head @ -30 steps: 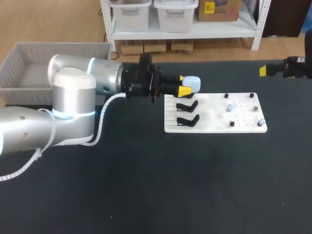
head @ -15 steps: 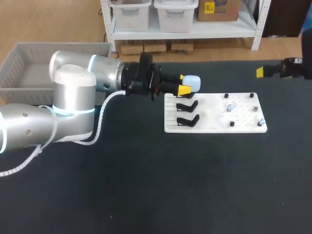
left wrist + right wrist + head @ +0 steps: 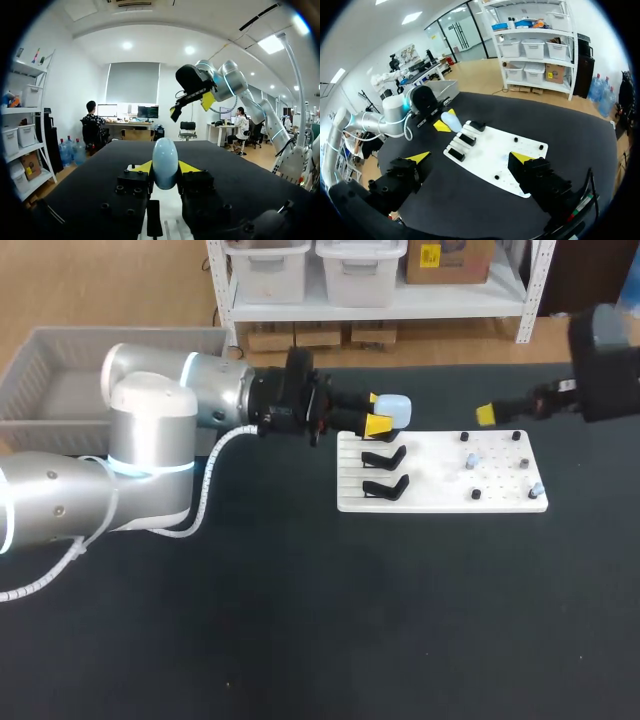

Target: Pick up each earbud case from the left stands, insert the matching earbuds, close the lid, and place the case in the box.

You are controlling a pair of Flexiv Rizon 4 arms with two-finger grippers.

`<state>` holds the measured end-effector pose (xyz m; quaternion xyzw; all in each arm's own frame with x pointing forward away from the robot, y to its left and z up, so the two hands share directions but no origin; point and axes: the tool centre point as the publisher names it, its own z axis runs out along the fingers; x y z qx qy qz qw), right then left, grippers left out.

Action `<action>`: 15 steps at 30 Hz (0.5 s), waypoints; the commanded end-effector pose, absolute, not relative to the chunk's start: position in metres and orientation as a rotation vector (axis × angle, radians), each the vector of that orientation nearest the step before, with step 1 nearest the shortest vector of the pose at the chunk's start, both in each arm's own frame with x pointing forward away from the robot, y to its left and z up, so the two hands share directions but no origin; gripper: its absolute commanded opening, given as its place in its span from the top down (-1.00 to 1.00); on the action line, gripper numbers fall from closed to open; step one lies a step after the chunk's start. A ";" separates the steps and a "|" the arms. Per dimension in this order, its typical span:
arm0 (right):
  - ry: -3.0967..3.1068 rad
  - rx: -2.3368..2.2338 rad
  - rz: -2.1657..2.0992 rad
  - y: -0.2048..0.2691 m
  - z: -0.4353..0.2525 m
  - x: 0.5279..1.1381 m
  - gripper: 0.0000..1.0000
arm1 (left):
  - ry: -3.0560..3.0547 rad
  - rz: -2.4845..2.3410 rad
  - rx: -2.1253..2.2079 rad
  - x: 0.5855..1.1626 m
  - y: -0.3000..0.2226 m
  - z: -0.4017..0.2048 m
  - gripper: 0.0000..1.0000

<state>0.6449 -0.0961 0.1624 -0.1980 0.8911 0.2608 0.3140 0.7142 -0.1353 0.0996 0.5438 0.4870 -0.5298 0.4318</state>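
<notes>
My left gripper [image 3: 378, 420] is shut on a pale blue earbud case [image 3: 393, 410], held in the air just past the white board's [image 3: 440, 500] far left corner. In the left wrist view the case [image 3: 165, 162] stands upright between the yellow tips. Three black stands [image 3: 384, 457] sit empty on the board's left side. Small pale earbuds [image 3: 472, 457] lie among black pegs on its right side. My right gripper [image 3: 470, 159] hangs open and empty above the board [image 3: 495, 155], over its far right part, with one fingertip [image 3: 486, 414] showing in the head view.
A grey plastic box [image 3: 60, 380] stands at the table's far left edge, behind my left arm. The black table top [image 3: 320, 620] spreads wide in front of the board.
My right arm has swung in from the right edge toward the board's far side. The left arm with the case has barely shifted.
</notes>
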 end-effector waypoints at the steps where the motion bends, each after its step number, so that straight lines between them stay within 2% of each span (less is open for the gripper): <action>1: 2.367 -0.524 0.686 -0.074 0.156 0.651 -1.00 | 1.214 -1.322 1.356 0.715 -0.136 0.099 1.00; 15: 2.453 -0.522 0.674 -0.021 0.134 0.662 -1.00 | 1.214 -1.322 1.356 0.715 -0.136 0.099 1.00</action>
